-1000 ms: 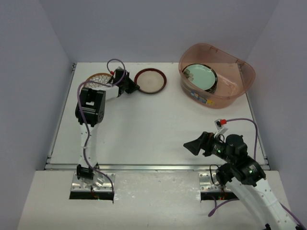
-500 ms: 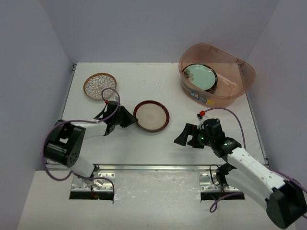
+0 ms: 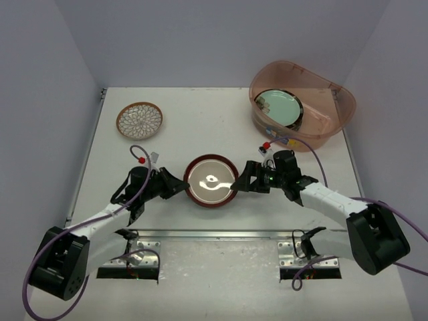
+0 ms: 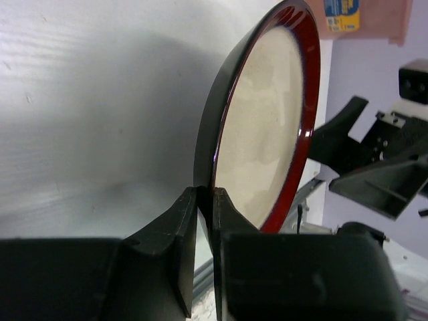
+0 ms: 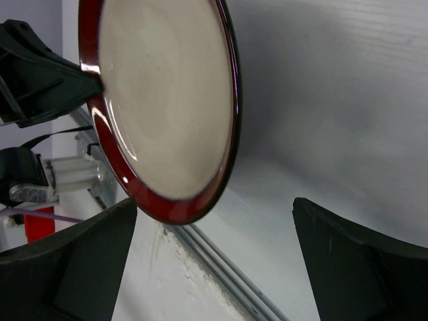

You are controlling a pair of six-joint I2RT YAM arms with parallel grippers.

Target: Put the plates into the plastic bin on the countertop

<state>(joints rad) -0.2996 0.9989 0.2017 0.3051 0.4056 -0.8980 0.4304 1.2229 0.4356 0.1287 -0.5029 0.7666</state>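
Observation:
My left gripper [image 3: 182, 188] is shut on the left rim of the dark-red rimmed cream plate [image 3: 210, 180] and holds it above the countertop [image 3: 200, 140] near the front middle. The left wrist view shows the rim pinched between the fingers [image 4: 204, 200]. My right gripper [image 3: 242, 182] is open just right of the plate, its fingers [image 5: 348, 261] spread wide and the plate's rim [image 5: 167, 200] between them, untouched. The plastic bin [image 3: 338, 100] stands at the back right with the mint green plate [image 3: 279, 105] on top of others inside. The brown-white floral plate [image 3: 140, 120] lies at the back left.
A metal rail [image 3: 221, 234] runs along the countertop's front edge under the arms. White walls close in on the left, back and right. Purple cables [image 3: 137, 152] loop beside each wrist.

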